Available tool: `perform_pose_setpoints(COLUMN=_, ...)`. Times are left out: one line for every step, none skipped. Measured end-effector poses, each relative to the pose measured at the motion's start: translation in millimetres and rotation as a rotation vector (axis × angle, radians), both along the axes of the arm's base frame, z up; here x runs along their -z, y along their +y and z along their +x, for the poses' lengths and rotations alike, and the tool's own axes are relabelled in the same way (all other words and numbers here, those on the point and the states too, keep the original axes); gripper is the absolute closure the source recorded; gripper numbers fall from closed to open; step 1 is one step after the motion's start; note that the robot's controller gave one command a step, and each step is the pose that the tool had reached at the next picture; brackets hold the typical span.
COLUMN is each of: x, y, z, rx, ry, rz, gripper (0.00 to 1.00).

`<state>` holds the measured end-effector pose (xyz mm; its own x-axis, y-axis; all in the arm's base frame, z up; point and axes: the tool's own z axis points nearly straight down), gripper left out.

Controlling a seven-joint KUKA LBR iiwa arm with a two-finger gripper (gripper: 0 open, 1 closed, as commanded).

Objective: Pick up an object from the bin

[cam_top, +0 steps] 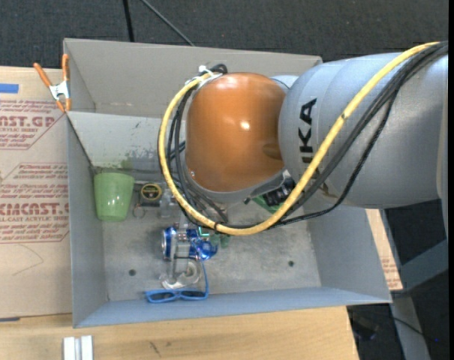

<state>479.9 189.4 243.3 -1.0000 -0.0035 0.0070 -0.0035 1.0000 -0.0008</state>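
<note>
Camera view, far left: a pale green plastic cup [112, 195] sat near the left wall of the grey metal bin [84, 276].
Beside it: a small round dark-and-yellow thing [150, 193], too small to make out.
Middle: the gripper [183, 276] hung just over blue-framed glasses [175, 295] by the near wall. Clenched or released, I could not tell.
Right: a glossy orange cover [230, 130] hid the bin's middle. The grey arm [362, 126] read "KA", with the other letters hidden.

you have a grey bin [84, 261], floor speckled dark. in it, a pale green cup [112, 195] and blue-framed glasses [175, 295]. the arm [377, 126] is grey with black lettering, its wrist cover [234, 133] glossy orange, its cable [164, 137] yellow.
</note>
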Motion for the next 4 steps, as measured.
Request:
perform_pose_setpoints(x=176.3, y=-83.0, z=50.8, rx=-0.2, ry=-0.001, rz=0.002, gripper=0.0)
perform_pose_setpoints(x=175.3, y=-81.9, z=51.4, rx=-0.2, ry=-0.003, rz=0.004, gripper=0.0)
perform_pose_setpoints(x=174.7, y=-80.9, z=51.8, rx=-0.2, ry=-0.003, rz=0.006, gripper=0.0)
perform_pose_setpoints(x=174.3, y=-80.2, z=52.0, rx=-0.199, ry=-0.003, rz=0.008, gripper=0.0)
